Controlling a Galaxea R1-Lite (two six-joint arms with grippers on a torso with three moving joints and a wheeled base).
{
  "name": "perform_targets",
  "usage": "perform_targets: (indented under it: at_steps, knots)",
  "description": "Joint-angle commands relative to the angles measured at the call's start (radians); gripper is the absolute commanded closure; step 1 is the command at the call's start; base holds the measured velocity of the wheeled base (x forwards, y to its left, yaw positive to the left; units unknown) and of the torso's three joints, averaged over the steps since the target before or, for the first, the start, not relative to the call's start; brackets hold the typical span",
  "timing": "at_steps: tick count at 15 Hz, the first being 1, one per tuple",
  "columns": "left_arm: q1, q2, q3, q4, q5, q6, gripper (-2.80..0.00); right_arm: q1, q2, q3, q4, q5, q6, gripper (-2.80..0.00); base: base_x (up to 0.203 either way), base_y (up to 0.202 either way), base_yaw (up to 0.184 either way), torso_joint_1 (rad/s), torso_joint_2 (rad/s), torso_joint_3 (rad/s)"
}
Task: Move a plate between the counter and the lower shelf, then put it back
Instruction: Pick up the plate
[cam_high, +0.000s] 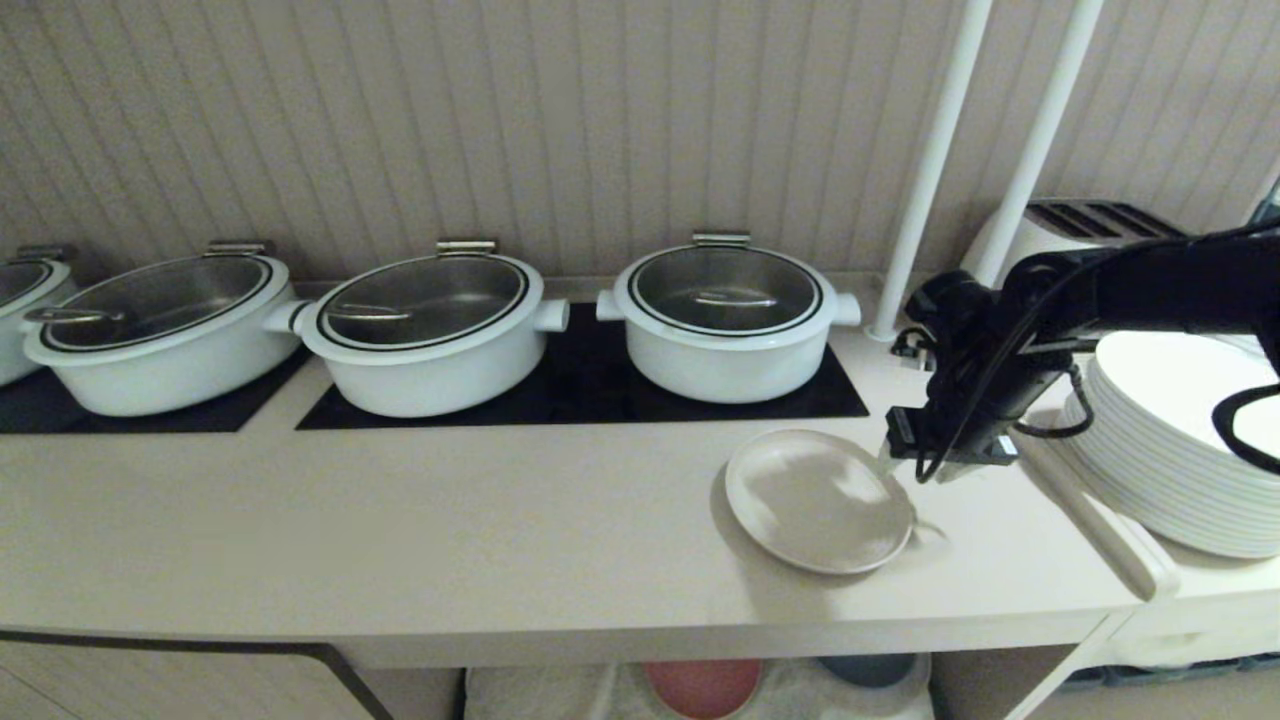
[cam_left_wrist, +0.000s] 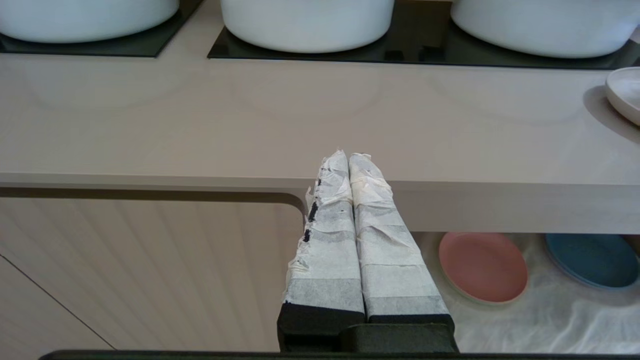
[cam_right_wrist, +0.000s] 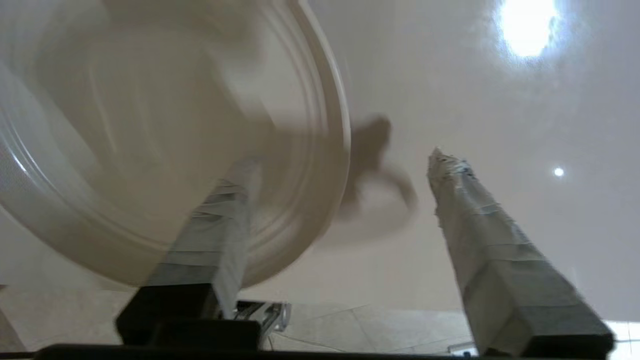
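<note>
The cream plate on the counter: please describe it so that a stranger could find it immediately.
On the long beige counter, look right of the four white pots. The plate lies flat before the rightmost pot, beside the right gripper. It is single, matte and cream, unlike the glossy white stacked plates.

Soft, warm, dim light is cast from above. A bright glare spot is reflected on the table (cam_right_wrist: 525, 25) in the right wrist view, where the plate (cam_right_wrist: 150, 125) is seen with a distinct rim. Its shadow is thrown beside it.
</note>
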Motion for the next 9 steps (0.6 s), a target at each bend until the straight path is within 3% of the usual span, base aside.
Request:
perform_targets:
  at_steps: [1,9]
  knots:
    - [0.000,0.000,0.000,0.000,0.001,-0.001,0.00,0.002,0.020,0.003,-0.018,0.001,-0.001,-2.80,0.000,0.000,0.000,0.000,0.00,0.000]
    - [0.000,0.000,0.000,0.000,0.001,-0.001,0.00,0.014,0.085,0.001,-0.097,0.001,-0.001,-2.80,0.000,0.000,0.000,0.000,0.00,0.000]
